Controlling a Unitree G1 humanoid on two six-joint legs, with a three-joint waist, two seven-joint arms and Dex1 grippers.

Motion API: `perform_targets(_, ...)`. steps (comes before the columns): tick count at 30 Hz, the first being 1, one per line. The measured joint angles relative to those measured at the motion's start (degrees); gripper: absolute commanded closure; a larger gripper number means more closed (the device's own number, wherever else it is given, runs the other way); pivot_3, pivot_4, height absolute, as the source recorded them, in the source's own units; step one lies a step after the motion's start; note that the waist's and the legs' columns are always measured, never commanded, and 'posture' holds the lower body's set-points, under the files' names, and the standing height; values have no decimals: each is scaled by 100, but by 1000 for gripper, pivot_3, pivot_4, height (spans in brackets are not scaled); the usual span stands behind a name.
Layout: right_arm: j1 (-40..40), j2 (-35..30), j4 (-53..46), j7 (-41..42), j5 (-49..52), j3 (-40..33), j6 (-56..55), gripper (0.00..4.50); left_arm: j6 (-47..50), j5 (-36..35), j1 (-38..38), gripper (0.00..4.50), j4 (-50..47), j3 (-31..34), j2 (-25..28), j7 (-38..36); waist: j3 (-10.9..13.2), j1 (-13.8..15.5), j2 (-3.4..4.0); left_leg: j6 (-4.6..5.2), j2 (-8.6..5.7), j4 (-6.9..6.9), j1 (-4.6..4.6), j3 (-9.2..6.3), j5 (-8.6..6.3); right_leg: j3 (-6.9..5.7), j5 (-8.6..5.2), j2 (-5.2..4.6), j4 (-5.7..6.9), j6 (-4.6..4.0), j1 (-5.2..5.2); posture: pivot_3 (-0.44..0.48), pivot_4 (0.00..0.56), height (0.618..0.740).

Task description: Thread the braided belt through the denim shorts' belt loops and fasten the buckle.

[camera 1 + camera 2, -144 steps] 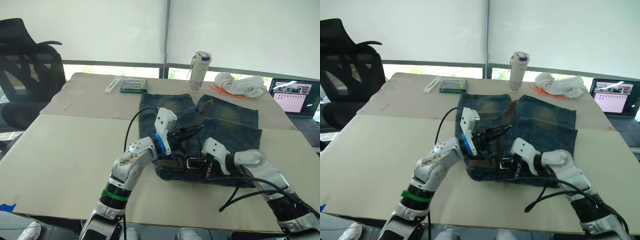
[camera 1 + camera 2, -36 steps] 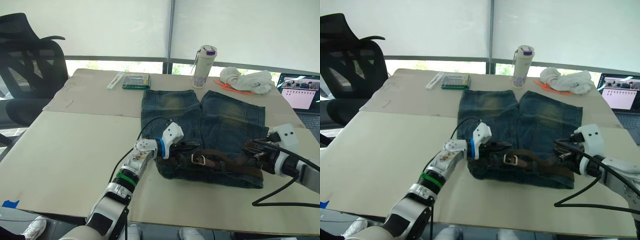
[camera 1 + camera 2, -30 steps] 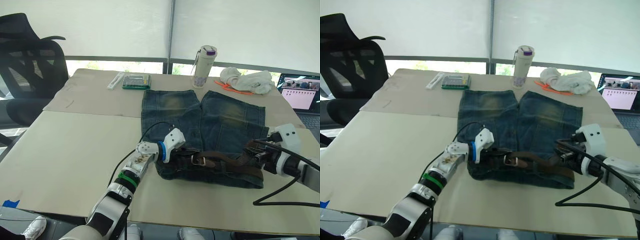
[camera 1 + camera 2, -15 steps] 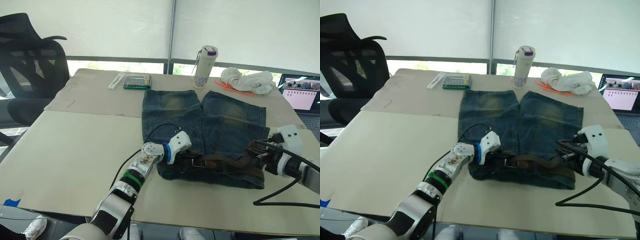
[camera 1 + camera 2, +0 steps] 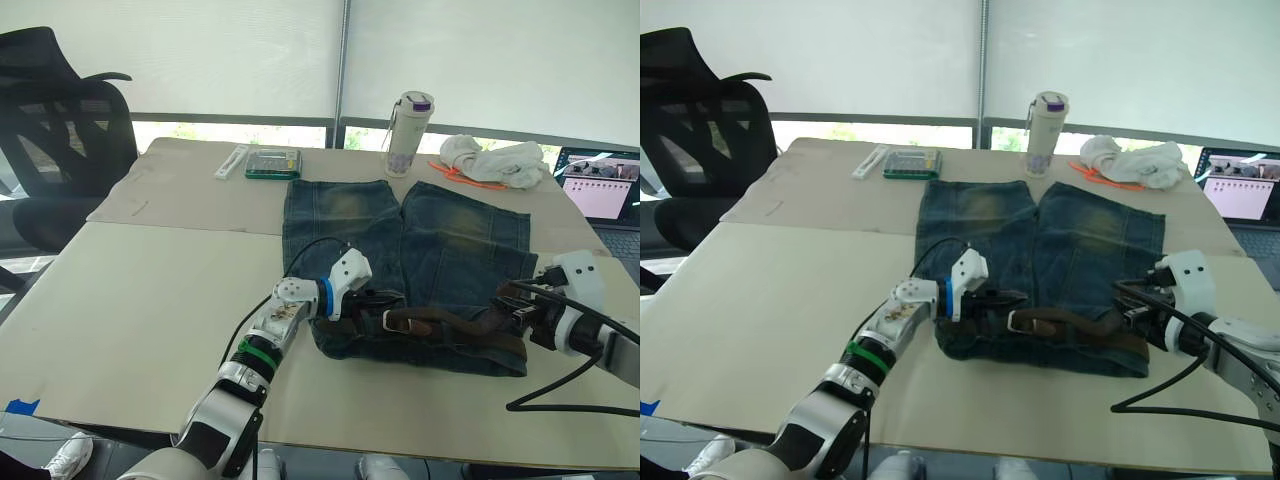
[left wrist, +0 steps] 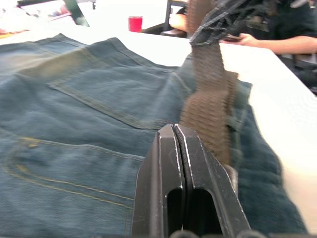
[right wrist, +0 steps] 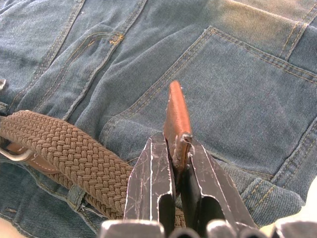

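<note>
Belt [image 5: 450, 322] lies along the waistband of the shorts [image 5: 420, 240] on the counter [image 5: 130, 300], buckle [image 5: 392, 321] near the left gripper [image 6: 180, 144], which is closed on nothing. Right gripper [image 7: 174, 148] clamps the belt's tip; it's already through the buckle and I'd fasten it, pulling gently so the waistband stays flat

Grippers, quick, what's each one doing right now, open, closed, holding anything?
Left gripper: closed, empty, beside the braided belt.
Right gripper: closed on the belt's smooth brown tip.

no text, label, brand or number can be read on anything here; the laptop screen [image 5: 600, 190] is illegible.
</note>
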Motion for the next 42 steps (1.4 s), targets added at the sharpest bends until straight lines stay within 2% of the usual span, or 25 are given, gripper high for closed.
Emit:
perform_targets(9,21,0,0,35,-27,0,0,4500,-129,347,-85,4443,342,-364,34,-7,0,3,0,1,-1,4,-1,0,-1,0,0,0,3,0,1,0,150,737)
perform_targets(15,41,0,0,40,-68,-1,0,4500,-402,746,-566,4443,996,-691,79,-167,-1,6,1,2,-2,7,7,0,-1,0,-1,0,1,1,13,0,150,737)
perform_targets(19,40,0,0,46,-78,0,0,4500,-429,784,-756,4443,1406,-676,-78,11,-1,24,1,3,-4,14,19,-4,-2,-3,-2,-2,-5,5,37,0,150,737)
perform_targets(21,40,0,0,47,-81,-1,0,4500,-511,820,-794,4443,1540,-678,-114,78,-1,20,0,13,-5,14,55,-4,-10,-3,-5,-2,-15,10,79,0,150,737)
perform_targets(24,40,0,0,50,-84,0,-1,4500,-513,806,-795,4443,1596,-595,-162,168,-1,17,0,15,-5,13,69,-3,-11,-1,-7,-2,-16,11,90,0,150,737)
perform_targets(28,33,4,0,57,-61,-10,-1,4500,-230,323,-728,4443,1651,136,-224,568,-1,-25,0,15,-3,13,46,-4,-11,0,-6,-1,-6,11,62,0,150,737)
perform_targets(31,-137,208,-1,50,56,-70,-1,4500,-92,77,-743,4443,1295,625,-26,1017,0,-81,0,15,-1,13,38,-4,-11,2,-6,1,11,10,45,0,150,737)
perform_targets(33,-163,226,1,43,64,-75,2,4500,-81,29,-761,4443,1074,734,51,1131,0,-69,0,15,-2,13,39,-3,-11,2,-6,1,11,11,45,0,150,737)
perform_targets(38,-991,848,37,-214,642,-199,176,4500,176,5,-536,4443,-22,825,318,1333,1,-115,1,15,-2,13,37,-5,-11,2,-6,0,10,10,46,0,150,737)
perform_targets(42,-1718,2056,63,-968,1452,-217,250,4500,387,-39,-183,4443,-1300,791,363,1505,1,-153,3,15,4,11,37,-7,-11,2,-4,3,17,7,42,0,150,737)
